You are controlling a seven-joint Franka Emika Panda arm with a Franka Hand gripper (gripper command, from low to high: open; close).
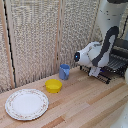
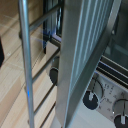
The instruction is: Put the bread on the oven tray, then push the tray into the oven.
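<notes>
In the exterior view my white clamp point(image 1: 95, 72) hangs low at the front edge of the oven pan point(image 1: 106, 76), a dark rack of silvery bars that sticks out from the oven point(image 1: 120, 54) at the exterior view's right. Its fingers are open, not closed on the rack. The wrist view is a close-up of the pan's silvery bars point(image 2: 26, 65), with a dark, blue-tipped finger point(image 2: 46, 39) behind them and the oven's metallic front point(image 2: 85, 50) close by. The bread is out of view.
A blue cup point(image 1: 64, 71) stands by the back screen, with a yellow bowl point(image 1: 53, 85) just in front of it. A white patterned plate point(image 1: 26, 104) lies at the exterior view's left. The oven's black knobs point(image 2: 92, 98) show in the wrist view.
</notes>
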